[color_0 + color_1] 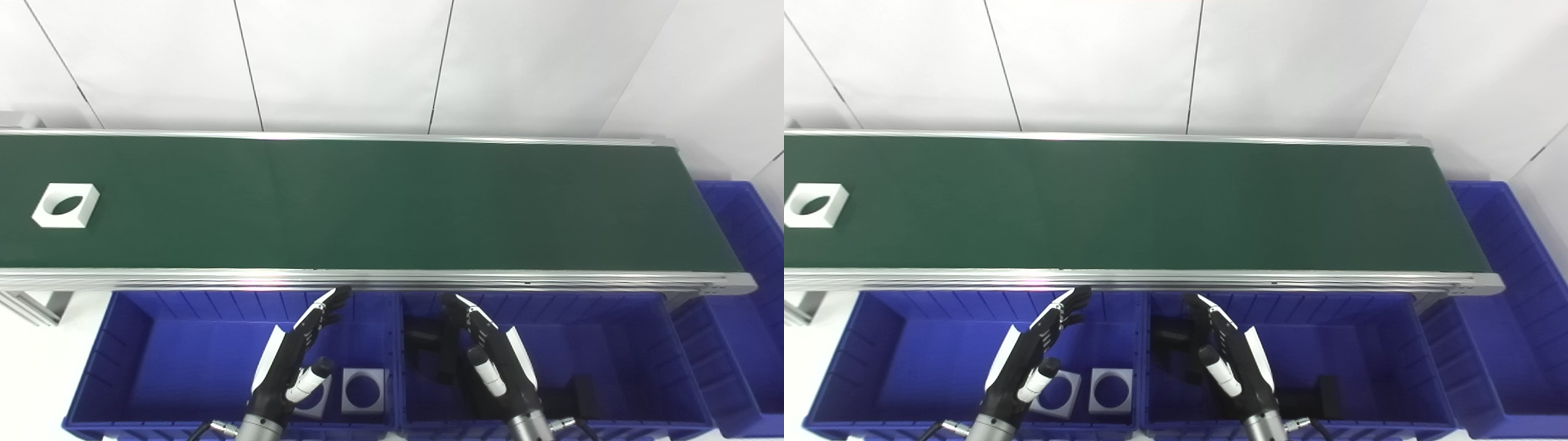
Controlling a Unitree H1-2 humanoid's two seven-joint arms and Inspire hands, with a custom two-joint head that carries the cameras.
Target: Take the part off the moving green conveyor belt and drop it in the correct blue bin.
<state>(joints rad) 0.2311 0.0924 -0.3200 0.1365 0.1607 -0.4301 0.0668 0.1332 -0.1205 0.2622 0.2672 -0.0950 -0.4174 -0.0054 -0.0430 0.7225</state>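
A white square part with a round hole (pixel 65 205) lies on the green conveyor belt (pixel 380 202) at its far left. My left hand (pixel 293 358) is open and empty, held over the left blue bin (pixel 125 355). My right hand (pixel 496 361) is open and empty over the middle blue bin (pixel 643 355). Both hands are below the belt's near rail, far from the part. The left bin holds two white square parts (pixel 364 389). The middle bin holds black parts (pixel 432 346).
A third blue bin (pixel 741 294) stands at the belt's right end. The belt's aluminium near rail (pixel 380 280) runs above the bins. A white wall stands behind the belt. The frame leg (pixel 30 303) shows at the lower left.
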